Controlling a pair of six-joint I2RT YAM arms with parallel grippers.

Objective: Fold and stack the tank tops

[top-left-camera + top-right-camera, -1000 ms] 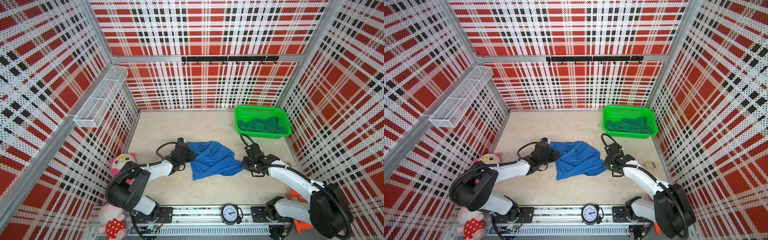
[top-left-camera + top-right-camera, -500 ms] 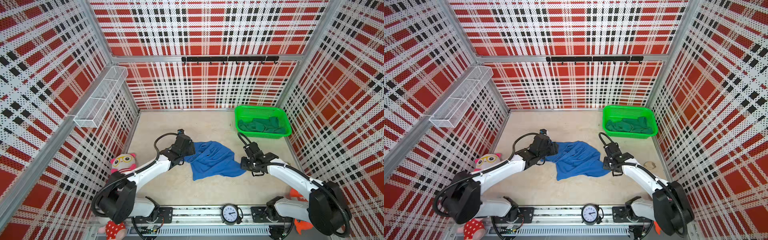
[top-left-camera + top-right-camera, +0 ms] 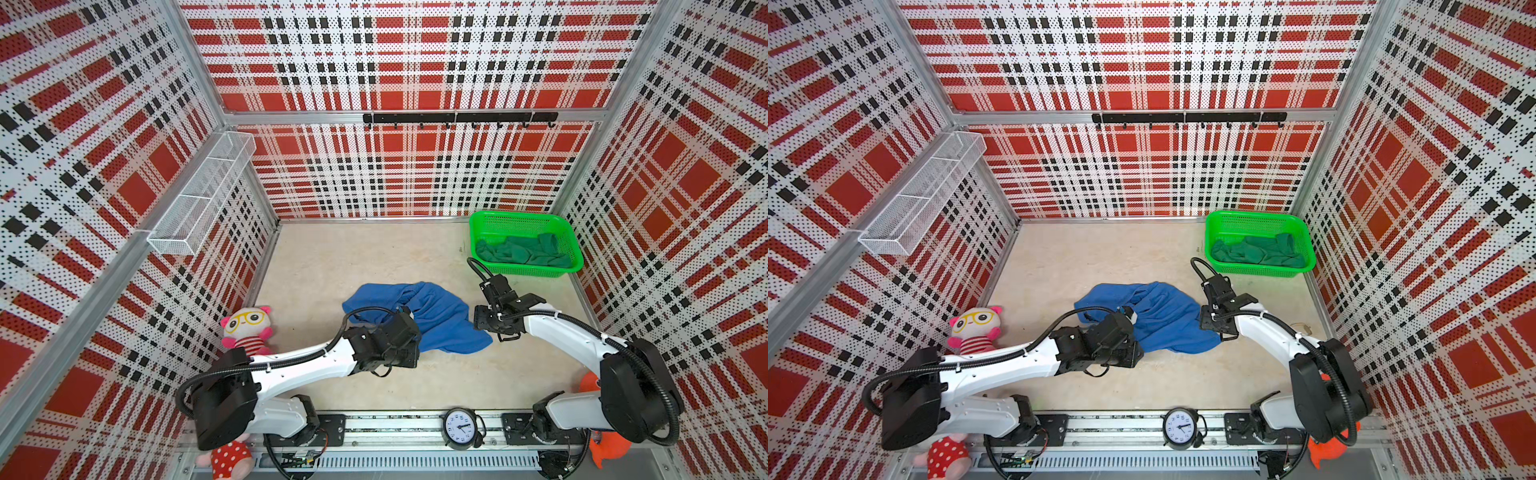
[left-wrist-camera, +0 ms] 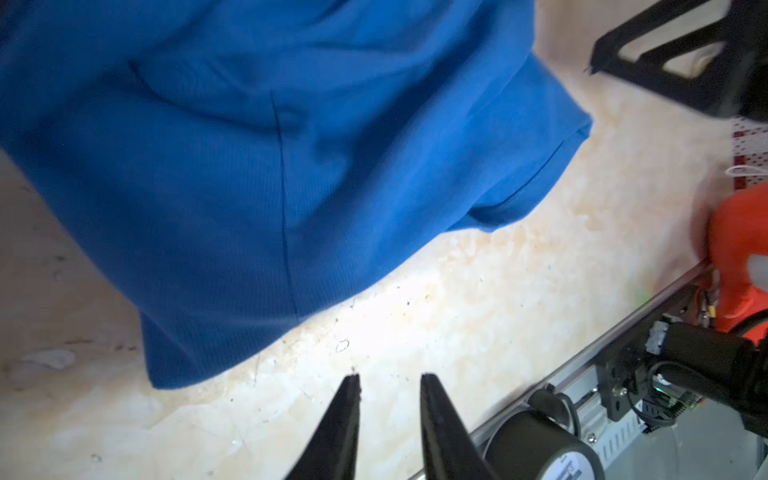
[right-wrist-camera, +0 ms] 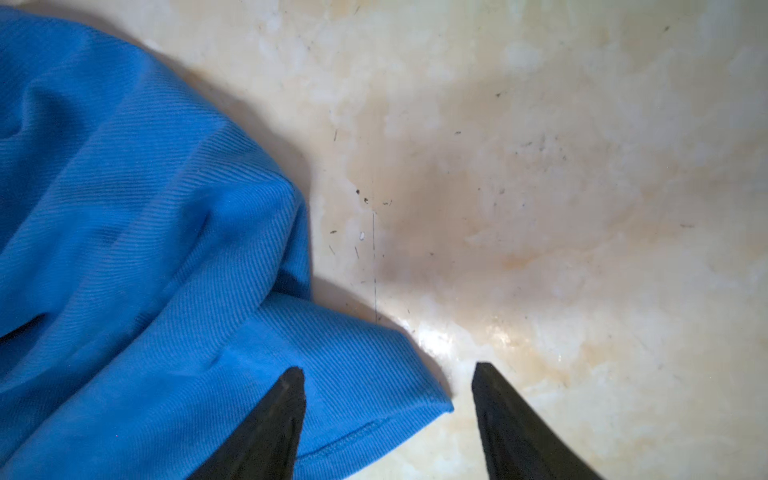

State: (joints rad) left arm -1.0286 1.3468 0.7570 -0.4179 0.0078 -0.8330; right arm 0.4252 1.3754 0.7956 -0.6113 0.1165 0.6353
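Two tank tops: the blue tank top (image 3: pixel 436 320) lies crumpled and unfolded mid-table; the dark green tank top (image 3: pixel 523 251) is bunched inside the green basket (image 3: pixel 517 224) at the far right corner
Just changed, left: the left hand (image 4: pixel 388 376) has left the cloth's far-left corner and swung round to its near hem; it is narrow with a slim gap, empty, over bare table (image 4: pixel 457 291) just off the hem
Just changed, right: the right hand (image 5: pixel 387 368) has opened wide and straddles a hemmed corner of the blue top, one side above cloth, the other above table; nothing gripped
Meaning for the task: both grips look released, so this reads as a regrasp between spreading pulls; flattening is unfinished, no fold is made, stacking is far off
Around: plush doll (image 3: pixel 245 328) by the left wall, clock (image 3: pixel 459 428) on the front rail, wire shelf (image 3: pixel 199 199) and hook rail (image 3: pixel 457 117) on the walls
In the way: nothing sits on the blue top; both hands work close along one hem, and the second garment is not yet out of the basket
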